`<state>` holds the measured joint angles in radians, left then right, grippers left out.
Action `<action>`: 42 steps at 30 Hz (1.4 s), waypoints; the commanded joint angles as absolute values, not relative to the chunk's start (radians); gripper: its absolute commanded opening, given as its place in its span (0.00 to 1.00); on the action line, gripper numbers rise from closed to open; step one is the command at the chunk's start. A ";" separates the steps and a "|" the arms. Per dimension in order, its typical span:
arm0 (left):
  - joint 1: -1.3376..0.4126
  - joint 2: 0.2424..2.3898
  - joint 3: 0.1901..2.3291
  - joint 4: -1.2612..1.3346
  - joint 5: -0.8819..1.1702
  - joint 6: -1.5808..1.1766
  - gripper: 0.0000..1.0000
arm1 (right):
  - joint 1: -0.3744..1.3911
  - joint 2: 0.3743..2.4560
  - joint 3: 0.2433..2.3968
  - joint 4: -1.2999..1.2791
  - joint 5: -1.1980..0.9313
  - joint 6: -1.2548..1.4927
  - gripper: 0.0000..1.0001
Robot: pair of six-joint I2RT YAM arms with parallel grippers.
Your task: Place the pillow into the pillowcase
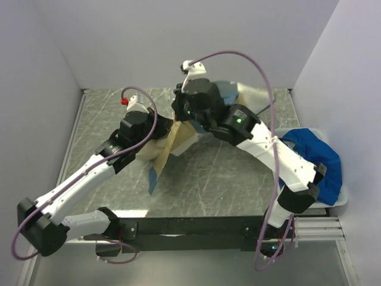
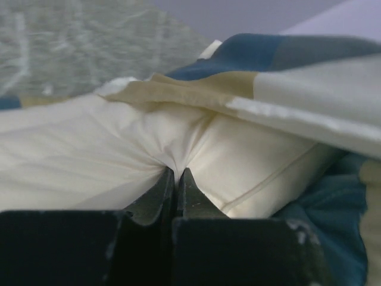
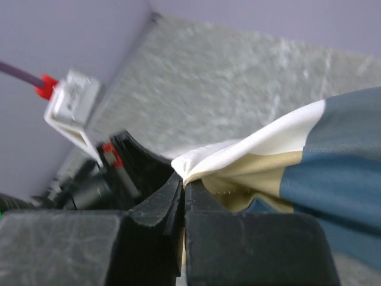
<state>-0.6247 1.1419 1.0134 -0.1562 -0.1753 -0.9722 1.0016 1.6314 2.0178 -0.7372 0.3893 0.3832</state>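
The cream pillow (image 2: 89,161) lies in front of my left gripper (image 2: 175,176), which is shut on a pinched fold of it. The pillowcase (image 2: 297,89), in tan, slate-blue and white blocks, drapes over the pillow's far edge. My right gripper (image 3: 184,182) is shut on the pillowcase's (image 3: 321,167) white and tan hem and holds it lifted above the table. In the top view the pillowcase (image 1: 169,146) hangs between the left gripper (image 1: 143,140) and the right gripper (image 1: 184,116); most of the pillow is hidden under the arms.
A white bin (image 1: 338,199) at the right edge holds a bright royal-blue cloth (image 1: 321,161). The grey marbled table (image 1: 220,173) is walled at back and sides. The left arm's wrist (image 3: 89,173) is close beside the right gripper.
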 commanded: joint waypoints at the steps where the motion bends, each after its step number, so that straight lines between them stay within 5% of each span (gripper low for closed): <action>1: -0.683 1.043 1.118 -0.127 -0.258 -0.983 0.01 | 1.049 1.650 2.173 -0.733 0.335 0.354 0.00; 12: -0.457 1.022 1.135 -0.181 -0.129 -1.069 0.01 | 1.089 1.539 1.689 -0.532 0.279 0.446 0.00; 21: -0.776 1.014 1.143 -0.189 -0.291 -1.066 0.01 | 1.095 1.473 1.873 -0.646 0.343 0.387 0.00; 26: -0.962 1.023 1.150 -0.227 -0.516 -1.126 0.01 | 1.060 1.613 2.188 -0.777 0.324 0.331 0.00; 32: -0.916 1.072 1.256 -0.327 -0.634 -1.143 0.01 | 0.936 1.817 2.393 -0.795 0.140 0.337 0.00; 35: -0.708 1.092 1.184 -0.273 -0.404 -1.189 0.01 | 0.861 1.876 2.255 -0.691 0.028 0.363 0.00; 38: -0.504 1.168 1.056 -0.130 -0.148 -1.201 0.14 | 0.806 1.977 2.116 -0.586 -0.098 0.406 0.00; 39: -0.450 1.207 1.036 -0.108 -0.070 -1.190 0.27 | 0.799 2.014 2.097 -0.568 -0.112 0.414 0.00; 42: -0.261 1.370 0.990 -0.014 0.142 -1.114 0.45 | 0.787 2.196 2.153 -0.564 -0.159 0.416 0.01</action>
<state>-0.4343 1.2076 1.0542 -0.1993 -0.1696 -1.1603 0.8040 1.9968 2.1368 -0.6254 -0.0090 0.3885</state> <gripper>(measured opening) 0.355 0.007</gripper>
